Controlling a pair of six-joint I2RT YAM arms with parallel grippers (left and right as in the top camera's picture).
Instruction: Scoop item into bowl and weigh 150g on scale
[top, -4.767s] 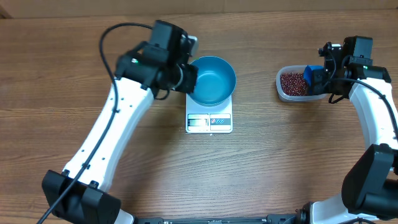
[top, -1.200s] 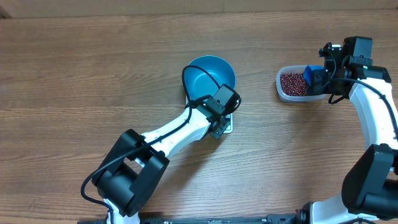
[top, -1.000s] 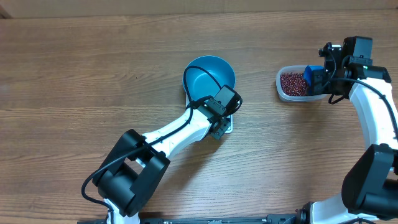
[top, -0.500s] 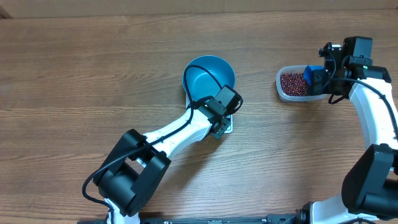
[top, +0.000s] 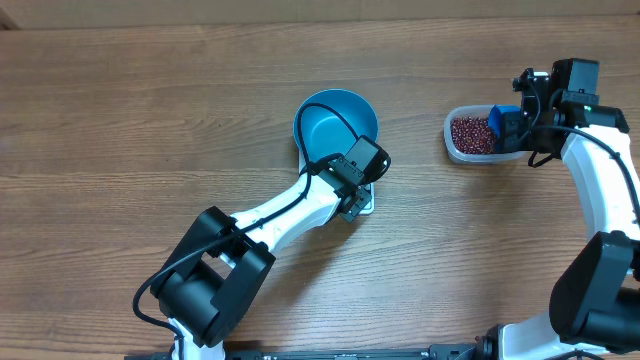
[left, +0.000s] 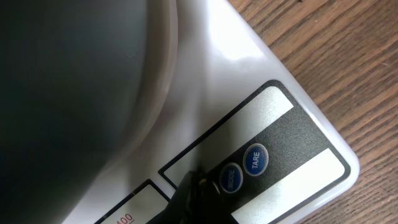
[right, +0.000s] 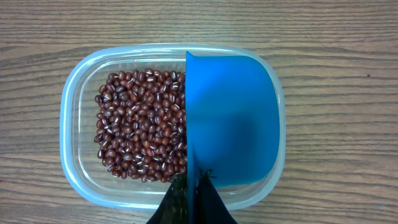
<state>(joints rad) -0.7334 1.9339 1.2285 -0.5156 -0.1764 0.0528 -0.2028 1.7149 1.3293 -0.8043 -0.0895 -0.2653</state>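
- My left gripper (left: 193, 188) was pressed shut with nothing between the fingers. Its tip was poised over the front panel of the scale (left: 249, 81).
- The MODE button (left: 230, 178) lay just beside that tip at about 2 o'clock in the left wrist view. The TARE button (left: 255, 158) came next along the same line.
- The bowl (top: 340, 118) sat on the scale, at 12 o'clock from my left gripper in the overhead view. No bean was in it.
- I judged that switching on the scale was the step in hand, so the tip's place at the power button beside MODE was what mattered.
- The tub (right: 71, 106), of clear plastic, stood on the table (top: 120, 100) well apart from the bowl, at 3 o'clock of it. In the right wrist view its long axis ran from 9 to 3 o'clock.
- The beans (right: 140, 121) filled the 9 o'clock half of the tub.
- The scoop (right: 230, 118) covered the 3 o'clock half, with its straight edge bordering the heap. No beans showed in it.
- My right gripper (right: 194, 190) was closed at the scoop's 6 o'clock edge, apparently on its handle, which my fingers hid. The beans lay at about 10 o'clock from it, so my right arm was by far the nearer to them.
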